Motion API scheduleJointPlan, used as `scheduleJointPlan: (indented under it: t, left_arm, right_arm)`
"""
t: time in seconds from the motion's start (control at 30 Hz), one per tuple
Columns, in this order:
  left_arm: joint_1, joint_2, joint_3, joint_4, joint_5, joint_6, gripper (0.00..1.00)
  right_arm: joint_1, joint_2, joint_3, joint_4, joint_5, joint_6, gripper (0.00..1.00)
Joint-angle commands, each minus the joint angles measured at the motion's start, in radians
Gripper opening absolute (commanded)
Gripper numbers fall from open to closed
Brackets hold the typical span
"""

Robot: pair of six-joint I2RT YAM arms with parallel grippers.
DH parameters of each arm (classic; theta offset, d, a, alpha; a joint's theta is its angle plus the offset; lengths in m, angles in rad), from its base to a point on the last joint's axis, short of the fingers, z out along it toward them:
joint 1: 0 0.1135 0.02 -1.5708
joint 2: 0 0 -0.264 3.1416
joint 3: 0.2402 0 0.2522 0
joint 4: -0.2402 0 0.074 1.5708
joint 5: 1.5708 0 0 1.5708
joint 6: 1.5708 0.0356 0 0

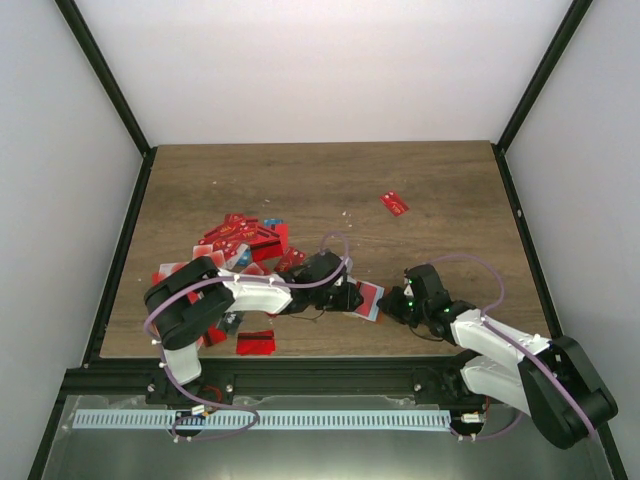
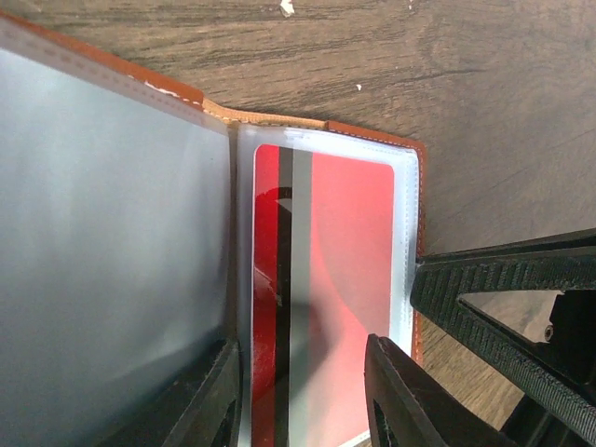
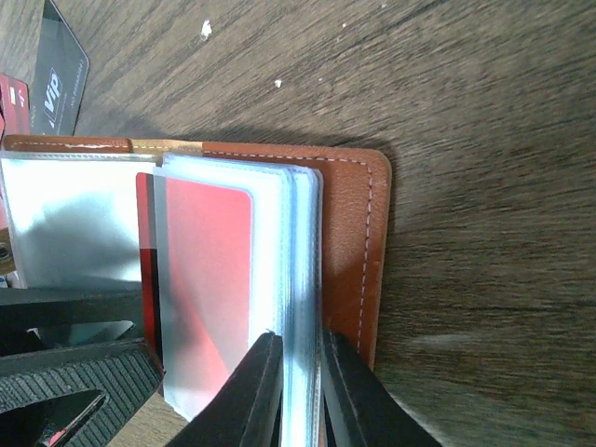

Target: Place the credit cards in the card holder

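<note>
The card holder (image 1: 368,299) lies open on the table between my two grippers. In the left wrist view its clear sleeve (image 2: 402,279) holds a red credit card (image 2: 345,270) with a dark stripe. My left gripper (image 2: 303,396) is open, its jaws straddling that card from just above. My right gripper (image 3: 300,382) is slightly open around the stack of clear sleeves (image 3: 300,242) beside the orange-brown cover (image 3: 354,233). The red card (image 3: 209,279) also shows there. Several more credit cards (image 1: 240,240) lie piled to the left.
A single red card (image 1: 394,203) lies at the far right of the table. Another red card (image 1: 255,343) lies near the front edge. A black VIP card (image 3: 60,74) lies beyond the holder. The left gripper's finger (image 3: 74,372) is close to my right jaws.
</note>
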Motion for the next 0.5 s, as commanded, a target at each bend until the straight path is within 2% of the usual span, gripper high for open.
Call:
scheduleJointPlan:
  t: [0.0, 0.3, 0.47]
  left_arm:
    - [-0.012, 0.025, 0.037, -0.116, -0.059, 0.058, 0.39]
    - [-0.016, 0.022, 0.059, -0.169, -0.108, 0.085, 0.34]
    - [-0.017, 0.034, 0.085, -0.194, -0.111, 0.112, 0.34]
  right_arm:
    - [0.009, -0.004, 0.008, -0.061, 0.017, -0.015, 0.15]
    - [0.010, -0.046, 0.039, -0.150, 0.073, -0.041, 0.15]
    - [0.009, -0.051, 0.032, -0.146, 0.073, -0.043, 0.14]
